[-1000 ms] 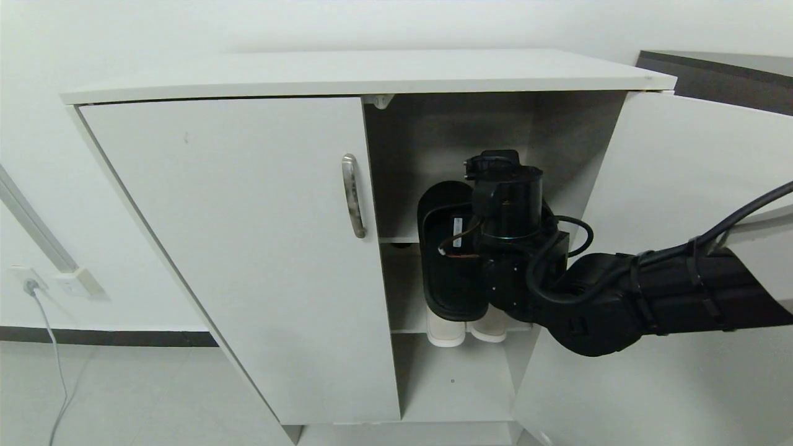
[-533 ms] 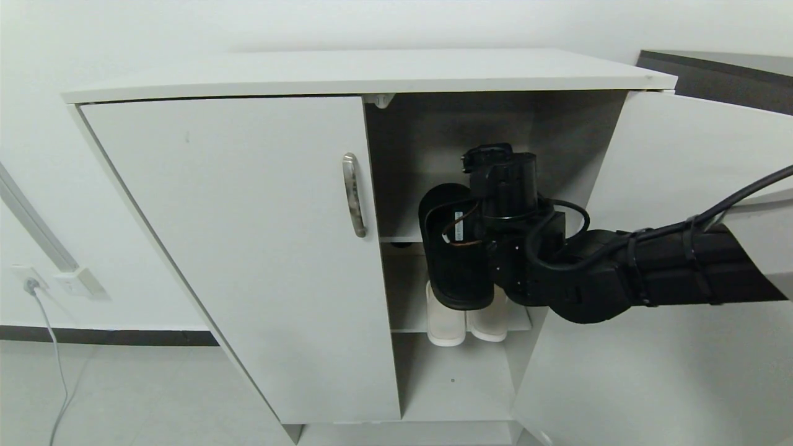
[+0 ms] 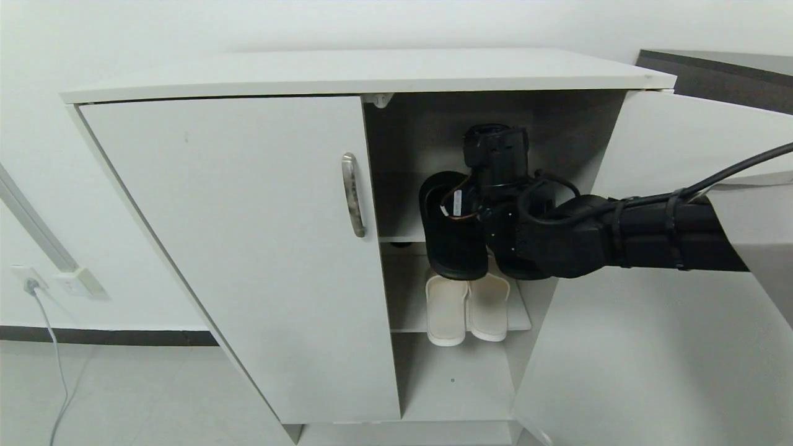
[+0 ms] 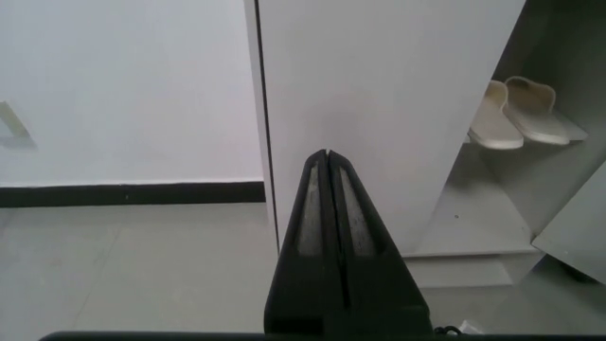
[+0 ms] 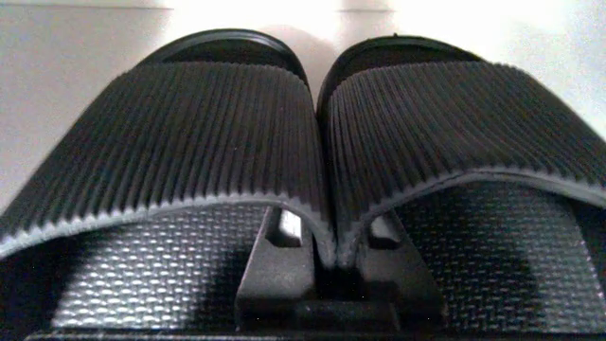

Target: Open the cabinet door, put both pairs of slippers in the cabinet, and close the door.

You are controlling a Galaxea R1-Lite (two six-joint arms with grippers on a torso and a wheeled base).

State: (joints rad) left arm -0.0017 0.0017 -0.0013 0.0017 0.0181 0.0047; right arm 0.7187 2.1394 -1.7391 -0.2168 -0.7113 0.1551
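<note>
One pair's in: white slippers (image 3: pixel 466 308) sit on the cabinet (image 3: pixel 372 71) mid shelf. My right gripper (image 5: pixel 327 254) is clamped on black slippers (image 5: pixel 218 123) by inner straps, at upper shelf opening, not set down yet. Left gripper (image 4: pixel 327 166) closed, empty. Then shut the open door (image 3: pixel 681 142).
</note>
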